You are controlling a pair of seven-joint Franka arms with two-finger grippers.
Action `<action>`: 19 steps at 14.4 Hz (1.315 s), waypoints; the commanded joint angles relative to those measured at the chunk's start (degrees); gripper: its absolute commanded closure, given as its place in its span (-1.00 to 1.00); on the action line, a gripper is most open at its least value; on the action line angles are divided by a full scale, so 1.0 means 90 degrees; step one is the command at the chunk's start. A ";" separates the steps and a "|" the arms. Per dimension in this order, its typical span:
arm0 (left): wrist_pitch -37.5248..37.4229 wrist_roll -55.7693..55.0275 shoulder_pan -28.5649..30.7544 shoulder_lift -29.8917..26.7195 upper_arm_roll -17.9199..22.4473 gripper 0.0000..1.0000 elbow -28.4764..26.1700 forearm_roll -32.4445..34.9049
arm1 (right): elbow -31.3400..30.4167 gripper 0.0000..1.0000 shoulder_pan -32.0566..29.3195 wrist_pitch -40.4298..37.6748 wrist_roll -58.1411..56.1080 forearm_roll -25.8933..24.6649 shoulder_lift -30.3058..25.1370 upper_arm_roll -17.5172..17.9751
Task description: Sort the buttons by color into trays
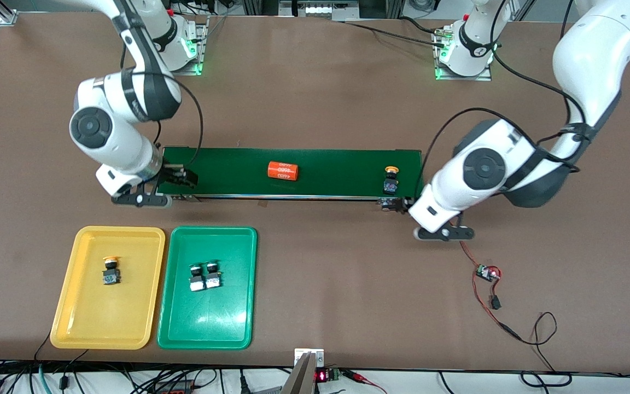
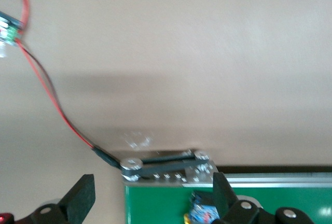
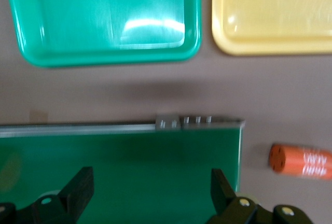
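Note:
A yellow-capped button (image 1: 391, 180) stands on the dark-green conveyor belt (image 1: 337, 169) near the left arm's end; it also shows in the left wrist view (image 2: 201, 211). My left gripper (image 1: 400, 207) is open over that belt end's corner (image 2: 153, 199), with the button beside one finger (image 2: 222, 190). Another yellow-capped button (image 1: 110, 271) sits in the yellow tray (image 1: 74, 323). Two green-capped buttons (image 1: 204, 276) sit side by side in the green tray (image 1: 205, 328). My right gripper (image 1: 180, 177) is open and empty over the belt's other end (image 3: 150, 193).
An orange cylinder (image 1: 283, 171) lies on the belt's middle. A second orange cylinder (image 3: 301, 161) lies on the table just off the belt's end under the right arm. A small circuit board (image 1: 487, 272) with red wires lies nearer the camera than the left gripper.

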 commanded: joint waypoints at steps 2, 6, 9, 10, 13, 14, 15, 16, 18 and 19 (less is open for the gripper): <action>-0.0122 0.0116 0.0177 -0.0078 0.0077 -1.00 0.0148 -0.0009 | -0.0784 -1.00 0.0546 0.0413 0.0665 0.0042 -0.0529 0.0037; -0.0161 0.0212 0.0305 -0.0166 0.0048 -1.00 0.0177 0.0742 | -0.1117 -1.00 0.1290 0.1392 0.1672 0.0032 -0.0364 0.0027; -0.0307 0.0389 0.0207 -0.0166 0.0067 -1.00 0.0499 0.0705 | -0.1117 -1.00 0.1350 0.1363 0.1702 0.0012 -0.0353 0.0027; -0.0308 0.0515 0.0168 -0.0205 0.0135 -1.00 0.0548 0.0656 | -0.1097 -1.00 0.1350 0.1372 0.1702 0.0012 -0.0343 0.0027; -0.0308 0.0992 -0.0610 -0.0964 0.1332 -1.00 0.0587 -0.0297 | -0.1097 -1.00 0.1340 0.1363 0.1702 0.0012 -0.0353 0.0027; -0.0327 0.1381 -0.1039 -0.1267 0.1946 -1.00 0.0664 -0.0862 | -0.1097 -1.00 0.1340 0.1363 0.1693 0.0003 -0.0343 0.0027; -0.0327 0.1695 -0.1459 -0.1502 0.2552 -1.00 0.0820 -0.1351 | -0.1087 -1.00 0.1340 0.1363 0.1644 -0.0007 -0.0285 0.0027; -0.0337 0.1930 -0.1975 -0.1755 0.3302 -1.00 0.0860 -0.1907 | -0.1087 -1.00 0.1350 0.1363 0.1634 -0.0017 -0.0256 0.0027; -0.0337 0.2136 -0.2778 -0.2195 0.4670 -1.00 0.0861 -0.2972 | -0.1048 -1.00 0.1350 0.1382 0.1634 -0.0017 -0.0226 0.0027; -0.0327 0.2301 -0.3042 -0.2410 0.5276 -1.00 0.0861 -0.3287 | -0.1010 -1.00 0.1340 0.1382 0.1634 -0.0017 -0.0207 0.0027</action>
